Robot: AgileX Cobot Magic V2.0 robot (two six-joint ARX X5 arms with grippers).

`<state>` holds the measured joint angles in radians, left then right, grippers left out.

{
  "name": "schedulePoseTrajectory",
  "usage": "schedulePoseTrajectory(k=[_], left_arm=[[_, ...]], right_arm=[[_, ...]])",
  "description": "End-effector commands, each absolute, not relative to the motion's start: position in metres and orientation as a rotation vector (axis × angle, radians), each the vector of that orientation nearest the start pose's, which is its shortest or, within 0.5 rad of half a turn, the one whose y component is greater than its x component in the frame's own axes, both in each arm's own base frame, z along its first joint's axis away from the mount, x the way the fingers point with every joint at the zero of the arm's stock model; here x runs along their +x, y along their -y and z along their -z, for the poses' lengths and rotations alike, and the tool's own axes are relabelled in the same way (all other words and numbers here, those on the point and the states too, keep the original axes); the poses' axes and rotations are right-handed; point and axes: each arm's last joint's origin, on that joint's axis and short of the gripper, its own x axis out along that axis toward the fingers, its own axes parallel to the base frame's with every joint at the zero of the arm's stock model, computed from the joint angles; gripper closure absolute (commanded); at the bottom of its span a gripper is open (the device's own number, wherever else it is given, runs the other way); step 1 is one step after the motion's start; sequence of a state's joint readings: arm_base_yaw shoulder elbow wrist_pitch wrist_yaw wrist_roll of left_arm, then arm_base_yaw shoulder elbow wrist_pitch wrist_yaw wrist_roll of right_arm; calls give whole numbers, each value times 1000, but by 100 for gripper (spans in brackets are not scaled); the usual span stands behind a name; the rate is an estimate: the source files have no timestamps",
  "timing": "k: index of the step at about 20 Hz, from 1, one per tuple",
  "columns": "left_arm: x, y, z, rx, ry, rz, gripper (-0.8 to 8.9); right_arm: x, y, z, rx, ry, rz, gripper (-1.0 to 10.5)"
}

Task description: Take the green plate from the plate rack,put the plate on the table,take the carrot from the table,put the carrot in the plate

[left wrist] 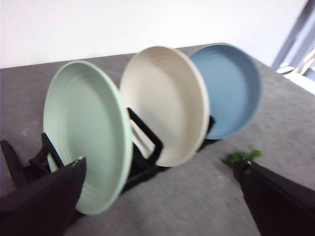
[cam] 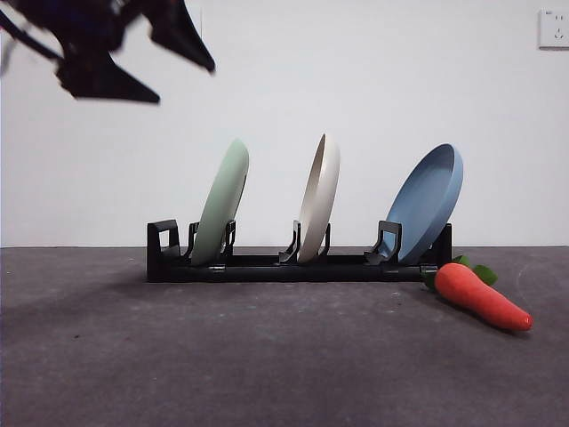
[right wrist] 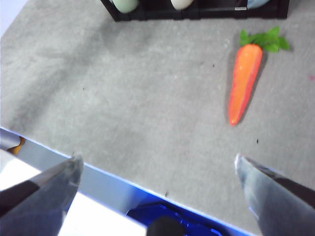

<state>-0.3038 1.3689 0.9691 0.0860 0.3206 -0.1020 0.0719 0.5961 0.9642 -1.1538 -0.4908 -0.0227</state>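
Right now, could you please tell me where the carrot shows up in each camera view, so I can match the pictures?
Front view: the carrot lies on the table at lower right, leaves toward the plate rack.
Left wrist view: only its green leaves show, beside one claw jaw.
Right wrist view: the whole carrot lies at upper right.
Shared landmark: the rack's end below the blue plate.

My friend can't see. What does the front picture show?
A black plate rack on a dark grey table holds three plates on edge: green plate, cream plate, blue plate. A carrot lies at the rack's blue-plate end, and the left gripper hangs open, high beyond the green plate's end.
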Motion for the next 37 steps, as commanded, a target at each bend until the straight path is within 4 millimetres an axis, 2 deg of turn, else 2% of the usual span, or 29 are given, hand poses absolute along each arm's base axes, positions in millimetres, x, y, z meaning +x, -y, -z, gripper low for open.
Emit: schedulePoseTrajectory(k=[1,4,7,11,12,15,16,17,20,22,29,37], left_arm=[[306,111,-277,-80,-338,583,311],[330,126,-260,5,-361,549,311],[351,139,-253,40,-373,533,311],[369,149,-242,54,-401,498,318],[370,149,-240,55,-411,498,369],[369,151,-238,57,-425,504,670],[369,151,-238,56,-425,508,737],[369,151,-238,56,-430,509,759],[368,151,-237,54,-444,529,761],[368,152,-237,52,-444,538,827],[365,152,-242,34,-438,584,822],[346,145,-291,18,-304,603,822]], right_arm=[[72,-19,-330,144,-774,-543,406],[72,-19,-330,152,-777,-541,406],[72,-19,-330,155,-779,-539,406],[72,-19,-330,158,-780,-538,407],[72,-19,-330,158,-779,-538,407],[72,-19,-330,158,-779,-538,407],[72,-19,-330,158,-779,-538,407],[72,-19,-330,158,-779,-538,407],[72,-19,-330,158,-779,-538,407],[72,-19,-330,158,-779,-538,407],[72,-19,-330,158,-780,-538,407],[72,-19,-330,157,-779,-539,407]])
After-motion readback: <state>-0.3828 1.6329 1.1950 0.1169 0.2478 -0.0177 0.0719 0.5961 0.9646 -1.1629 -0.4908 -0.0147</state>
